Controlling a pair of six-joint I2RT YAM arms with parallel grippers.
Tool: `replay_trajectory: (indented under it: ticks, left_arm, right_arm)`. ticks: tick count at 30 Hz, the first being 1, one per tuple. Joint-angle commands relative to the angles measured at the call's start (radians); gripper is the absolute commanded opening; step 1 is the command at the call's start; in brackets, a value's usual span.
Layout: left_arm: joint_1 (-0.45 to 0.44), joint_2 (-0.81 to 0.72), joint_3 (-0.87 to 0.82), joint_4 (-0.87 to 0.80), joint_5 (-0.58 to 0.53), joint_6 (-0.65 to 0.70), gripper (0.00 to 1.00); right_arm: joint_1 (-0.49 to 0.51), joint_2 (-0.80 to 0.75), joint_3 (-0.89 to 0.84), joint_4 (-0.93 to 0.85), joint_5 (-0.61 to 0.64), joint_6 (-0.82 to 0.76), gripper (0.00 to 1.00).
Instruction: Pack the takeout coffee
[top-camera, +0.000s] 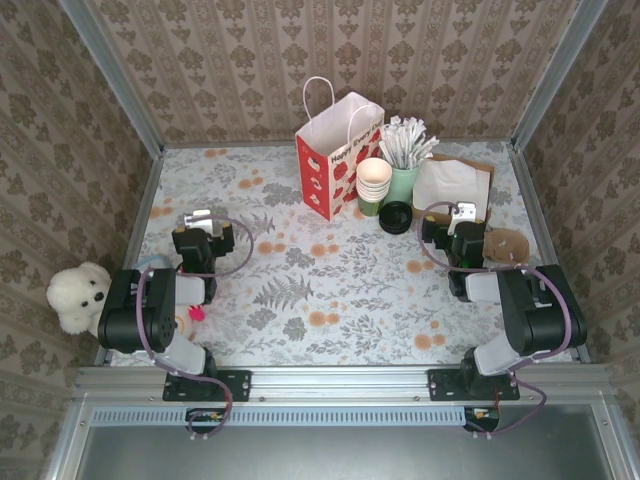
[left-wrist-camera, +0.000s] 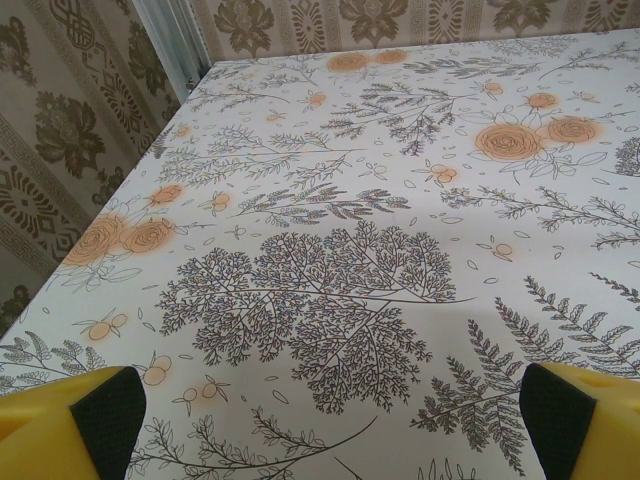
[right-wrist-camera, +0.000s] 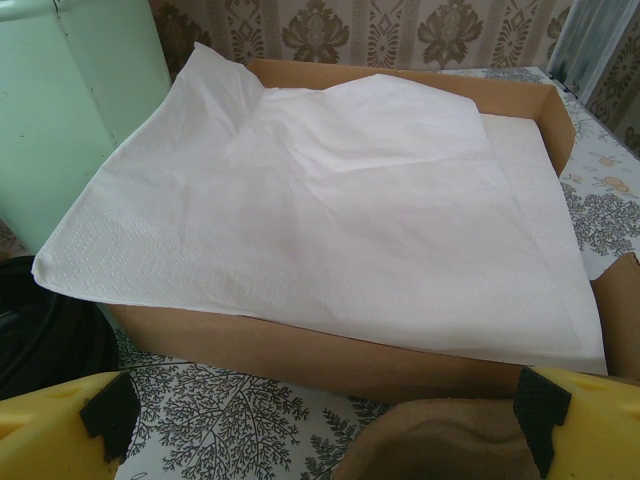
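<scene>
Both tools stand apart and empty: left tool (top-camera: 197, 218) over bare table (left-wrist-camera: 330, 190), right tool (top-camera: 463, 212) facing the napkin box (right-wrist-camera: 300, 350). The coffee (top-camera: 396, 216) sits upper centre beside the mint cup (top-camera: 403, 185). I make out separate black lids on the table, cropped at the right wrist view's lower left.

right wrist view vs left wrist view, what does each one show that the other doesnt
Right wrist, not left wrist: white napkins in a cardboard tray, a mint-green cup at the left edge, a dark object at lower left, and something brown at the bottom.

Left wrist, not right wrist: a wide bare stretch of floral tablecloth and a metal corner post.

Both: that tablecloth, patterned wallpaper, and an open gripper, left and right, with its yellow fingers at the bottom corners.
</scene>
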Motion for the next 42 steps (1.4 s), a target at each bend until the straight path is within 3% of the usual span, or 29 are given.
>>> replay_trajectory:
  ticks: [1,19,22,27,30,33,36,38,42]
  left_arm:
    - [0.002,-0.005,0.016,-0.007,0.019,0.007,1.0]
    - [0.004,-0.006,0.014,-0.002,0.02,0.009,1.0]
    - [-0.004,-0.008,0.004,0.018,-0.021,0.005,1.0]
    - [-0.04,-0.098,-0.023,0.008,-0.074,0.034,1.0]
    - [-0.112,-0.215,0.051,-0.202,-0.18,0.082,1.0]
    - [-0.159,-0.318,0.169,-0.422,-0.256,0.01,1.0]
    - [-0.216,-0.35,0.389,-0.746,-0.297,-0.166,1.0]
    - [-0.261,-0.32,0.558,-0.981,-0.307,-0.305,1.0]
    - [-0.305,-0.19,0.872,-1.392,-0.207,-0.543,1.0]
  right_arm:
    - [0.001,0.002,-0.006,0.021,0.015,0.007,1.0]
    - [0.001,0.001,-0.007,0.024,0.014,0.007,1.0]
    - [0.001,0.0,-0.012,0.031,0.014,0.005,1.0]
    - [0.003,-0.097,0.026,-0.125,0.004,0.0,1.0]
    - [0.005,-0.214,0.071,-0.305,0.01,0.022,1.0]
    - [0.01,-0.341,0.118,-0.477,0.018,0.128,1.0]
    - [0.012,-0.445,0.179,-0.64,-0.003,0.293,1.0]
    - [0.015,-0.477,0.241,-0.746,-0.082,0.369,1.0]
    - [0.034,-0.46,0.387,-0.935,-0.175,0.471,1.0]
